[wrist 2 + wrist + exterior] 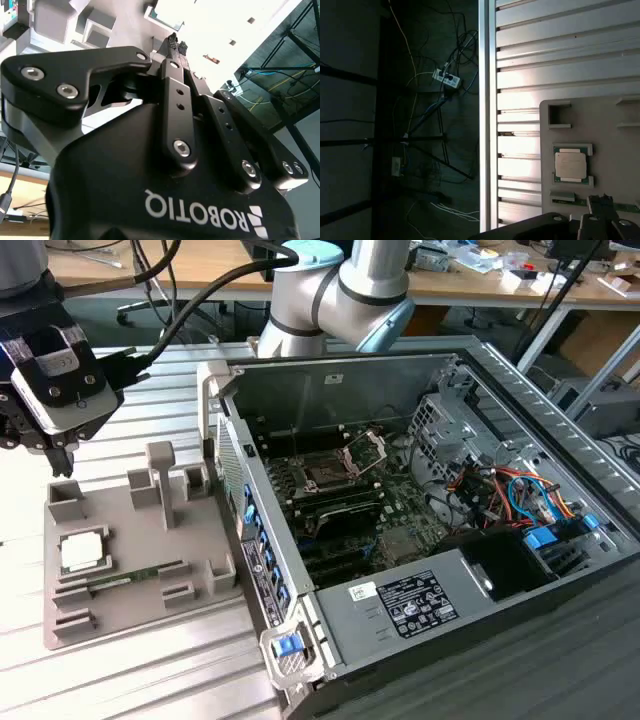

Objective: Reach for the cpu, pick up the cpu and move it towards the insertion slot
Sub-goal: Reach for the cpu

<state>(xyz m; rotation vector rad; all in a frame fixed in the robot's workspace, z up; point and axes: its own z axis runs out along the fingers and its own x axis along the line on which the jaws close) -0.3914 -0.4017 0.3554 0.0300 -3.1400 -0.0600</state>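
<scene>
Colleague: Where's the cpu [82, 552] sitting?

Me: Flat in the grey tray [140, 545], silvery face up, at the exterior view's left. My gripper [62, 462] hangs over the tray's far corner, near the chip but clear of it, fingers [176, 100] closed together on nothing.

Colleague: And the insertion slot [326, 476]?

Me: Well apart, inside the open computer case [400, 375], its bracket [365, 450] tipped up.

Colleague: How will the chip handle?

Me: Light, stiff and thin, I judge, with a slick metal lid and a delicate underside. I'd take it by two opposite edges of the green rim, gently, kept level. Whether the tray's walls round it leave room for my fingertips, I can't quite tell from the first wrist view.
</scene>
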